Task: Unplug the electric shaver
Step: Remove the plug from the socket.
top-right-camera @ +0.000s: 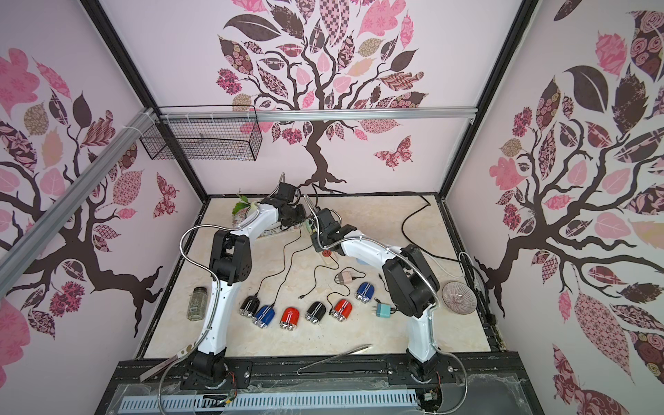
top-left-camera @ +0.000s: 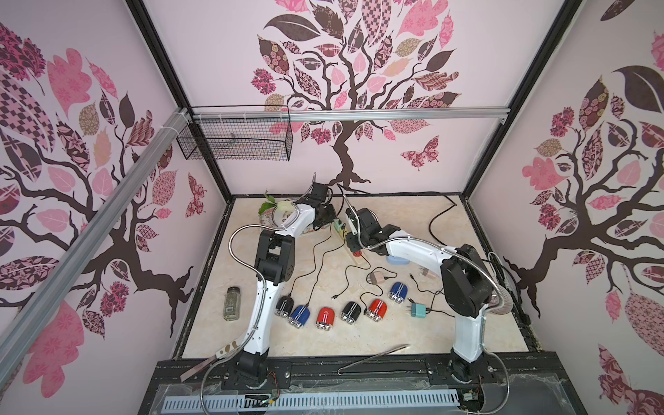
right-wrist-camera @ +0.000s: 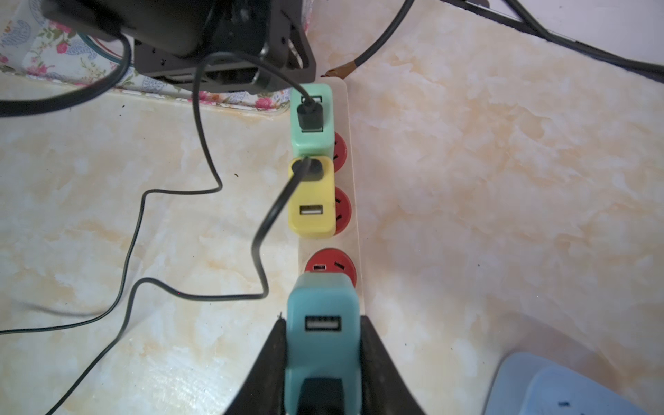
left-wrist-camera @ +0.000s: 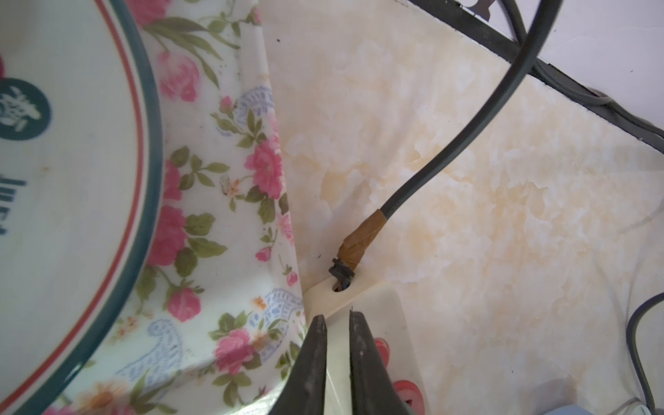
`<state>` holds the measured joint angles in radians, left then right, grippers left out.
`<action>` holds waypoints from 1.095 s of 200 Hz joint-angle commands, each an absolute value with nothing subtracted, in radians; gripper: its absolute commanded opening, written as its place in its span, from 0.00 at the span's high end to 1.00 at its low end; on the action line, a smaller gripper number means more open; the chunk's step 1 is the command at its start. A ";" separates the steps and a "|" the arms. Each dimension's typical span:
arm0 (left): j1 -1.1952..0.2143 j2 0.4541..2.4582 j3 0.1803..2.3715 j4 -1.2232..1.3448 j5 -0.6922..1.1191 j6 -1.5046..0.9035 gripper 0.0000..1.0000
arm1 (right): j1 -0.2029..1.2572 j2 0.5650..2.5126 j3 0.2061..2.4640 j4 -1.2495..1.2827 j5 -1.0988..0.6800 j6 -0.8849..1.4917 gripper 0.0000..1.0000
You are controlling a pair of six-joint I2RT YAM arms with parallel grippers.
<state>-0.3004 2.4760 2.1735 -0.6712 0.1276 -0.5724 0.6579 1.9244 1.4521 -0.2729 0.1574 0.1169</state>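
One teal charger (right-wrist-camera: 323, 345) gripped by right hand (right-wrist-camera: 322, 319) — prongs hidden; left hand (left-wrist-camera: 337, 318) clenched at power strip (left-wrist-camera: 375, 305).

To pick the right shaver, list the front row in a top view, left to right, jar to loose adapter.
spice jar, black shaver, blue shaver, red shaver, second black shaver, second red shaver, second blue shaver, loose teal adapter
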 commanded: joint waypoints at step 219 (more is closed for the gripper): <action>-0.239 1.737 1.280 -0.392 0.066 -0.606 0.77 | 0.669 1.669 1.063 -0.018 -0.304 0.566 0.79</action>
<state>-0.2295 1.8111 1.3666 -0.4492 0.0746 -0.6022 0.6662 1.6337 1.0706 -0.1078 -0.2256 0.5045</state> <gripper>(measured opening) 0.232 0.302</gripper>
